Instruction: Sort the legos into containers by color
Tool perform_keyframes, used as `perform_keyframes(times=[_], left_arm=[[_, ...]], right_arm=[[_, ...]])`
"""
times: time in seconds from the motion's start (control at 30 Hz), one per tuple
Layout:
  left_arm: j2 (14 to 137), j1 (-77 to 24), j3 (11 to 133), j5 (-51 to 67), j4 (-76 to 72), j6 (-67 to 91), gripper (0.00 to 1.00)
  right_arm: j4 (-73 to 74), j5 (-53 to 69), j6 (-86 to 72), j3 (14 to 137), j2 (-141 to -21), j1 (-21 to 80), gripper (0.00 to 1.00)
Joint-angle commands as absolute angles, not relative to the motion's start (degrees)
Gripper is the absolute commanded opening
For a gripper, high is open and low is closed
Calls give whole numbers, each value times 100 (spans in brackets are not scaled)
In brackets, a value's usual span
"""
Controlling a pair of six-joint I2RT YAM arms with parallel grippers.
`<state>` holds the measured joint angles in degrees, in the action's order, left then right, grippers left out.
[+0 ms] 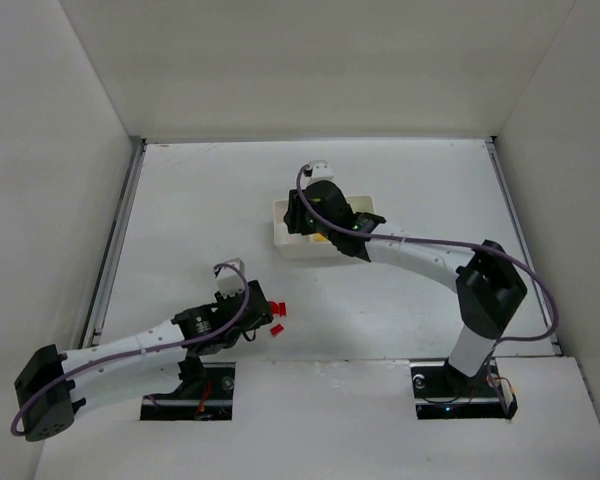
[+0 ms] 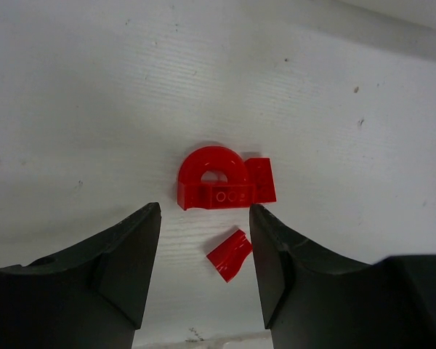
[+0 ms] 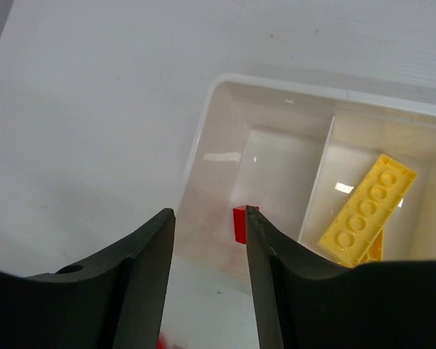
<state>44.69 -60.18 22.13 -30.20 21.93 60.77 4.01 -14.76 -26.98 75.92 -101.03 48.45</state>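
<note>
White table [image 1: 180,220] carries tray [image 1: 281,228] and red legos [image 1: 278,308].

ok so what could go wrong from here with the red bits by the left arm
1. The open left gripper straddles a small curved red piece lying askew; it may twist or slip when the fingers close.
2. The red arch and red block sit just ahead, side by side; a forward push could scatter them.
3. The right gripper hangs open over the end compartment of the tray, so the arms might clash if the left one moves there too.
</note>
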Motion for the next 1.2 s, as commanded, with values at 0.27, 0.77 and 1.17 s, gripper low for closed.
perform_keyframes(times=[0.27,0.77,1.17], left_arm=[[5009,-6104,2057,-2733,1477,5942,51],[5660,-5858,2145,-2663,1029,5467,52],[6345,-5629,2162,-2531,484,5274,51]], right_arm=[[-246,-1740,-2830,5767,-8175,5400,52],[-597,-1960,-3551,4544,-7524,6218,52],[-756,-1907,-3647,4438,-7673,6341,52]])
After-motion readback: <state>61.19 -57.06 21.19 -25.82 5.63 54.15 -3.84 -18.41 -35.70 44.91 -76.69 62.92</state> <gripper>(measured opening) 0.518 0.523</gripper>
